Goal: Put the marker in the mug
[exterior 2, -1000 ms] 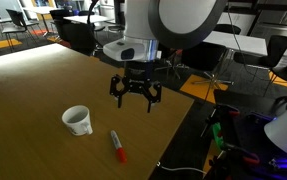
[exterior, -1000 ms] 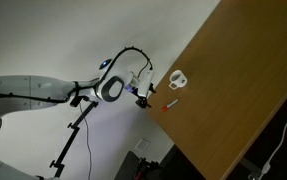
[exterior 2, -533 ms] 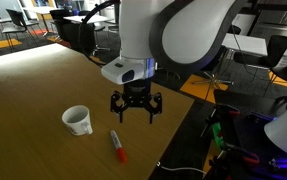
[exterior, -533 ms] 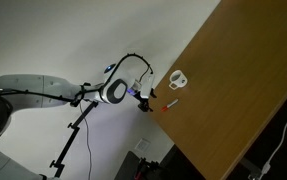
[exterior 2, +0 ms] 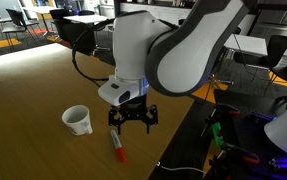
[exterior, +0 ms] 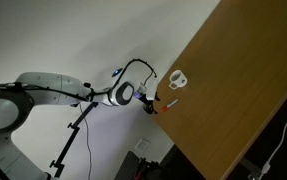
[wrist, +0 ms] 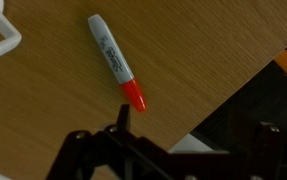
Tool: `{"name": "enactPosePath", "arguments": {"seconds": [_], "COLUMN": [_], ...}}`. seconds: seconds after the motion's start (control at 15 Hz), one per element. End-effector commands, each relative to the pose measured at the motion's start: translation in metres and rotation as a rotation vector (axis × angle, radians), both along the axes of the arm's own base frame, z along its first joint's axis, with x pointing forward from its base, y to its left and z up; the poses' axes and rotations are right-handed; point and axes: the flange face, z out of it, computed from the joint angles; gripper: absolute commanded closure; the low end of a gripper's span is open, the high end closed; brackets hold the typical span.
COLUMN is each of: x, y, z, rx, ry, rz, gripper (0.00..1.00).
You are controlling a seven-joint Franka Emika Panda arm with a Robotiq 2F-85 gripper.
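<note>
The marker (wrist: 114, 60) lay flat on the wooden table (wrist: 43, 125), just ahead of my fingertips and clear of them. Its red-orange cap pointed towards me and its pale printed barrel pointed away. My gripper (exterior 2: 132, 123) hung above it with the jaws spread wide and nothing between them. The white mug (exterior 2: 77, 120) stood upright beyond the marker and off to one side, near it but not touching.

The table's edge ran close past the cap end, and I judged that the main danger. The marker sat nearer one of my fingers than the other and a little slantwise to the line between them. If I came straight down, a finger might land on the round barrel and roll or skid it over the edge. A crooked pinch could also let it swing or slip on the way over, and a marker held askew might catch the mug's rim and tip it.

The wrist view gave me the barrel's print and its angle to my jaws, but only the mug's handle (wrist: 0, 35) in a corner, and no sense of my height. An exterior view (exterior 2: 117, 146) showed the gap under my fingers and the mug's open mouth. In an exterior view from farther off, the marker (exterior: 166, 105) was a mere red speck.
</note>
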Motion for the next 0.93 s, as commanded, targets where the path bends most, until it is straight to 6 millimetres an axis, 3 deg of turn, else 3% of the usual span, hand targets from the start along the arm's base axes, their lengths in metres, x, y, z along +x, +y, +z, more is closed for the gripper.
{"name": "enactPosePath", "arguments": {"seconds": [0.0, 0.87], "x": [0.002, 0.019], "y": [0.002, -0.011], "z": [-0.005, -0.032], "rx": [-0.002, -0.025], "ry": [0.000, -0.071], "rz": [-0.003, 0.064], "gripper": [0.00, 0.00]}}
